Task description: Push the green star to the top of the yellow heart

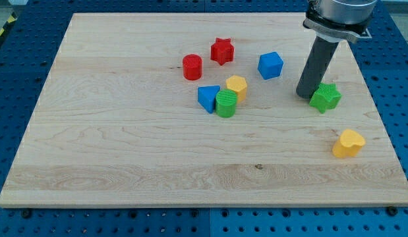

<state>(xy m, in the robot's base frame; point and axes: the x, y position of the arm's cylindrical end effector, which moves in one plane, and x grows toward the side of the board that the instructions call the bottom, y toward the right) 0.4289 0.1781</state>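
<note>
On the wooden board [124, 131], going from the view's left, the first block is a red cylinder [192, 67], and just to its right and a little higher sits a red star [222, 51]. Below these a tight cluster gathers near the board's middle: a blue triangle [207, 98], a green cylinder [226, 104] touching its right side, and a small yellow block [236, 86] (its shape is hard to make out) pressed against the green cylinder from above. To the right of that cluster, apart from it, stands a blue cube [270, 65].

None of these lies between the green star [325, 97] and the yellow heart [349, 143]; the stretch of board separating the two shows only bare wood.

The arm comes down from the view's top right, its grey collar at the upper edge, and the dark rod stands nearly upright, leaning slightly. My tip [305, 94] rests on the board just to the left of the green star, touching or all but touching it. There is no pincer here to open or close, only the bare rod.

The green star sits near the board's right edge, above and slightly left of the yellow heart, which lies lower right, near the edge.
</note>
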